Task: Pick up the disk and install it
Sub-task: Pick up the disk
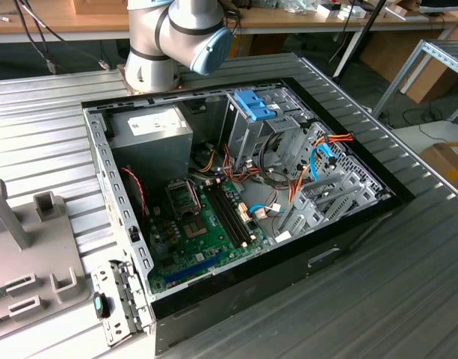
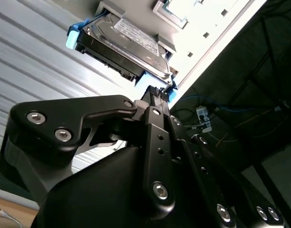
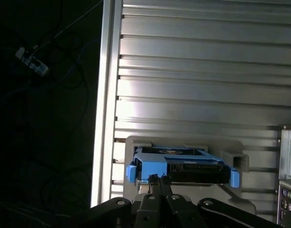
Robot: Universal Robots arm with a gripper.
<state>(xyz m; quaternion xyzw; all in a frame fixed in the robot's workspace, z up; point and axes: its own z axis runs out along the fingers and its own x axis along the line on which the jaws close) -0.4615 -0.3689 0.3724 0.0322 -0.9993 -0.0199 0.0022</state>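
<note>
disk (image 3: pixel 183 166) in holder (image 3: pixel 233 159), hand (image 3: pixel 157 178) shut above it, holder on table (image 3: pixel 207 71)

My gripper (image 2: pixel 157 92): matt black, prob. coated metal, w/ shiny steel screws (image 2: pixel 159 191). Disk (image 2: pixel 131 45): smooth silver-grey metal top, white paper label (image 2: pixel 136 34), dark matt sides. Its frame (image 2: pixel 71 38): smooth blue plastic. Table (image 3: pixel 192 71): ribbed bare aluminium, satin sheen. Computer case (image 1: pixel 109 176): dull grey sheet metal inside, black outside. Circuit board (image 1: pixel 191 250): glossy green.

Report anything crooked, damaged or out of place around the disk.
Nothing stands out. In the first wrist view the disk sits level in its grey holder, blue carrier unbroken, with the gripper well above it.
</note>
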